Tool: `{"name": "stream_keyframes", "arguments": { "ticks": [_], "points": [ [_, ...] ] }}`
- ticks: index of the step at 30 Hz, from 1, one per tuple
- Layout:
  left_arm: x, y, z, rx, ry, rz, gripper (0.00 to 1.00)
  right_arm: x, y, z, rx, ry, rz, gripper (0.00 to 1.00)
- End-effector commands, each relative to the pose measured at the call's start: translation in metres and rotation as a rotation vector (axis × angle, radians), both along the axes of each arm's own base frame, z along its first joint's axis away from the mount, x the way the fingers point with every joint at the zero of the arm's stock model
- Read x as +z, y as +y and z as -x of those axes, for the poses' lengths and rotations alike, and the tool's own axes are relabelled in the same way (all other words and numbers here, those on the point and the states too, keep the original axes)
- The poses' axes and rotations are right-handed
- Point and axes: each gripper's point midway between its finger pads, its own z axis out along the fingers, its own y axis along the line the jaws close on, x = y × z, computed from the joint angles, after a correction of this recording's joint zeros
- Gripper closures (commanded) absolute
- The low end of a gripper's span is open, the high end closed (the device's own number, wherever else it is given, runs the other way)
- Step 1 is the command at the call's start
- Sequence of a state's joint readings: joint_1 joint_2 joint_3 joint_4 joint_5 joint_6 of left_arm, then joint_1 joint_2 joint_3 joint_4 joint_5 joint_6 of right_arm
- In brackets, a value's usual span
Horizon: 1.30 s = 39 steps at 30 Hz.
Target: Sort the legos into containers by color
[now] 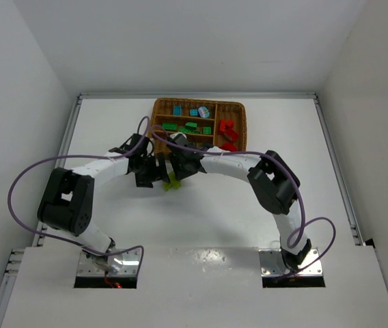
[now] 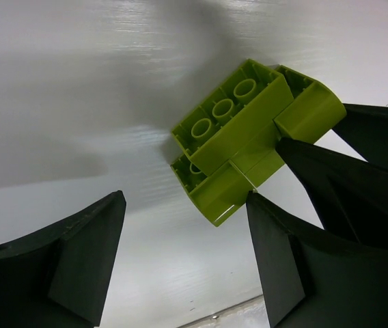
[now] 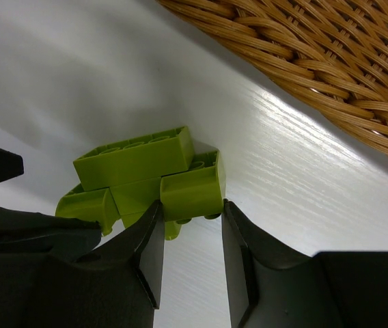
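Lime-yellow legos [image 2: 238, 140]: several bricks stuck together in one tilted clump, over the white bench [image 1: 112, 123] just in front of the wicker tray [image 1: 240, 119] and outside every slot. Whether the clump rests on the bench or hangs a little above it, I cannot tell.
Right gripper [image 3: 191, 205]: clenched on the clump, with one finger on either side of a brick at its near end.
Left gripper [image 2: 184, 201]: released, fingers spread wide, holding nothing; the clump is just ahead of them.
Blue legos [image 1: 180, 109]: far long slot of the tray, the round-faced piece [image 1: 203, 111] among them.
Green legos [image 1: 180, 127]: middle long slot.
Red legos [image 1: 227, 128]: crosswise slot at the tray's right end.
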<state>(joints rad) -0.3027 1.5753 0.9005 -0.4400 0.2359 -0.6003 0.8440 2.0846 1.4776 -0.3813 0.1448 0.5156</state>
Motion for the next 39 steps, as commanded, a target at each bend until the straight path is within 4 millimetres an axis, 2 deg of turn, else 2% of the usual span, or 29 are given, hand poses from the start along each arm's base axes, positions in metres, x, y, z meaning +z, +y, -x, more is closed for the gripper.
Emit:
{"name": "stream_keyframes", "arguments": {
  "ticks": [1, 5, 10, 11, 13, 15, 17, 18, 19, 26, 32, 37, 39],
  "points": [
    [0.0, -0.004, -0.007, -0.004, -0.033, -0.009, 0.23, 0.008, 0.007, -0.003, 0.016, -0.018, -0.028, 0.84],
    [0.005, 0.0, -0.01, -0.013, -0.066, -0.03, 0.23, 0.01, 0.007, -0.003, 0.016, -0.016, -0.026, 0.86],
    [-0.004, 0.006, -0.006, -0.003, -0.044, -0.062, 0.31, 0.013, 0.006, 0.001, 0.015, -0.011, -0.042, 0.86],
    [-0.004, 0.007, -0.007, 0.01, -0.043, -0.067, 0.39, 0.013, 0.006, 0.001, 0.015, -0.011, -0.042, 0.86],
    [-0.007, 0.009, -0.009, 0.014, -0.046, -0.076, 0.45, 0.014, 0.004, 0.003, 0.022, -0.013, -0.036, 0.86],
    [-0.007, 0.007, -0.011, 0.023, -0.043, -0.073, 0.56, 0.005, -0.003, 0.009, 0.022, 0.008, -0.013, 0.87],
    [-0.007, 0.007, -0.011, 0.023, -0.043, -0.073, 0.63, 0.009, -0.006, 0.011, 0.015, 0.005, -0.023, 0.87],
    [-0.007, 0.007, -0.011, 0.023, -0.043, -0.073, 0.7, 0.0, -0.011, 0.016, 0.014, 0.021, -0.005, 0.87],
    [-0.007, 0.007, -0.011, 0.023, -0.043, -0.073, 0.72, 0.004, -0.015, 0.012, -0.009, 0.017, -0.022, 0.87],
    [-0.007, 0.007, -0.008, 0.01, -0.035, -0.071, 0.78, 0.014, -0.015, 0.011, -0.023, -0.005, -0.04, 0.87],
    [-0.005, 0.007, -0.012, 0.014, -0.044, -0.076, 0.78, 0.044, -0.008, 0.01, 0.011, -0.049, -0.105, 0.87],
    [0.001, 0.005, -0.024, 0.019, -0.066, -0.078, 0.78, 0.043, -0.017, 0.031, 0.109, 0.014, -0.063, 0.87],
    [0.004, 0.004, -0.026, 0.02, -0.07, -0.076, 0.78, 0.044, -0.026, 0.04, 0.137, 0.021, -0.046, 0.87]
  ]
}}
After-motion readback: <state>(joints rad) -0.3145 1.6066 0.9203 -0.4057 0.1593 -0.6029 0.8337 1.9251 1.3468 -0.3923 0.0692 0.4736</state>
